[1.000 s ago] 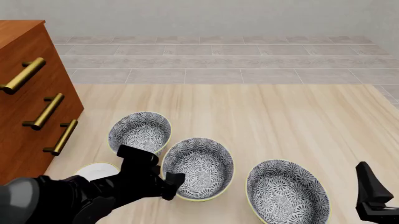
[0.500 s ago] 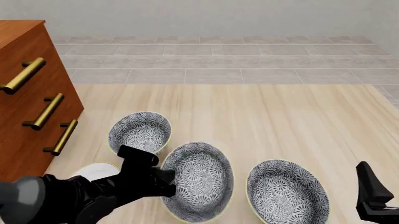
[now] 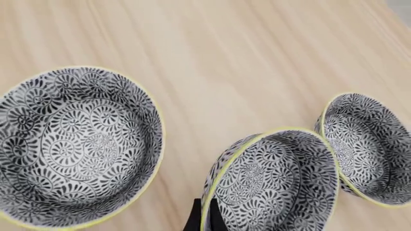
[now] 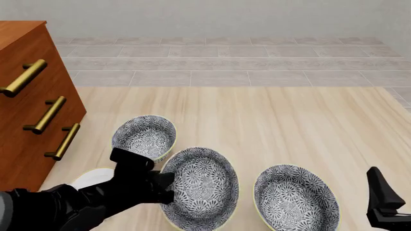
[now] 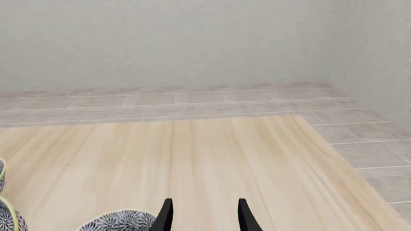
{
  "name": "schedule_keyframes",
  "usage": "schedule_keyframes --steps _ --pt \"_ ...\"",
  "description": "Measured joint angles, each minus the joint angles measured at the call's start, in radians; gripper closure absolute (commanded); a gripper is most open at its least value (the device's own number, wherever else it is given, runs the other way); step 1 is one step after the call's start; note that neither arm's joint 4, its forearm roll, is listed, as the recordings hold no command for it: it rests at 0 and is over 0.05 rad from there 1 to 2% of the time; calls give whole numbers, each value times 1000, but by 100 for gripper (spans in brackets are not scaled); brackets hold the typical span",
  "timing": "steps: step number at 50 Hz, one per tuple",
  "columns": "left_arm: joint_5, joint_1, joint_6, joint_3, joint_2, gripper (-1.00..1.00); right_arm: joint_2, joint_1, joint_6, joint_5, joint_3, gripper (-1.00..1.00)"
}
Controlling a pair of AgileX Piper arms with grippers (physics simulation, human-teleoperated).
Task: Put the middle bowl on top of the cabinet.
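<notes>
the left gripper (image 4: 165, 185) clamps the middle bowl (image 4: 200, 188) by its rim, tilted, between the other two bowls. the right gripper (image 5: 200, 216) hangs with fingers parted, holding nothing.

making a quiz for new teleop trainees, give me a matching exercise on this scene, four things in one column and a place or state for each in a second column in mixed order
Things:
1. middle bowl
2. cabinet
3. right gripper
4. white plate

Places or states:
A. open, holding nothing
B. mostly hidden behind the left arm
C. tilted, its rim pinched by the left gripper
D. stands at the table's left edge, brass handles facing the bowls

Pairs: 1-C, 2-D, 3-A, 4-B
</notes>
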Motion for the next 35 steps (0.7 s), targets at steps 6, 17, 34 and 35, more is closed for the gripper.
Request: schedule_keyframes --steps 6,17,34,35 --pt "27 5 3 10 -57 100 0 0 -1 -1 0 -100" --pt "87 8 5 23 -174 100 0 -1 -5 -4 0 -100" --pt "134 21 13 37 -273 100 1 0 -8 -7 0 -100" --pt "139 23 13 37 -280 100 1 0 -8 -7 0 -100"
